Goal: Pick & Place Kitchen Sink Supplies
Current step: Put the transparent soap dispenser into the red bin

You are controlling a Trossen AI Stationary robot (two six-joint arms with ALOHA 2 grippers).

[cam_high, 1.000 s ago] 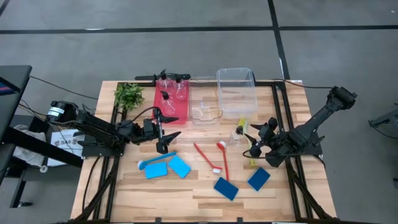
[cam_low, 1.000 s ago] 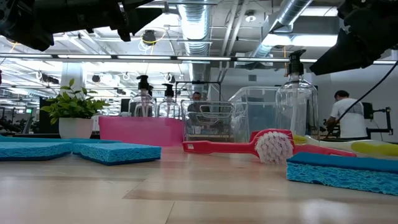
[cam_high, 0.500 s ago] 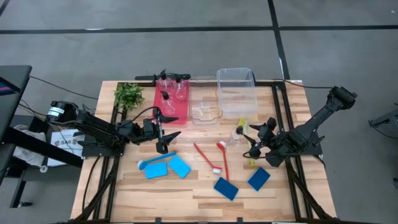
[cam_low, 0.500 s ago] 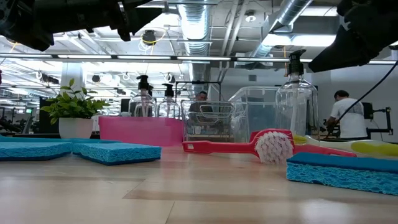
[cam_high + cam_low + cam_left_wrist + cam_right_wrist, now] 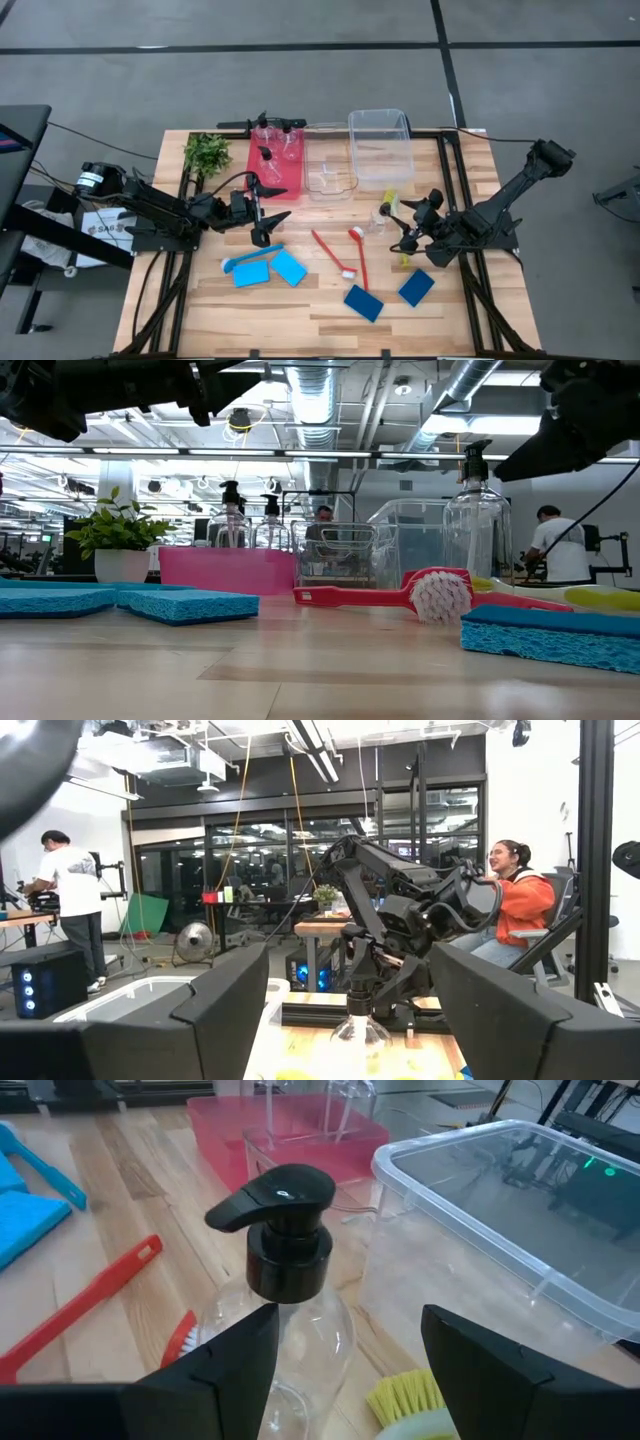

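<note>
Presently:
Right claw (image 5: 402,226): released, fingers just short of the bottle (image 5: 290,1270), positioned for a grasp.
Bottle: on bench (image 5: 320,315), 3 o'clock of centre.
Left claw (image 5: 268,212): released, waiting, 9 o'clock.

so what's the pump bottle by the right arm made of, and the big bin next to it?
Pump bottle: clear, glossy body, likely plastic, since the wood shows through it; its pump top is matte black plastic. Clear bin: see-through plastic with a slightly frosted look and a moulded, rolled rim.
</note>
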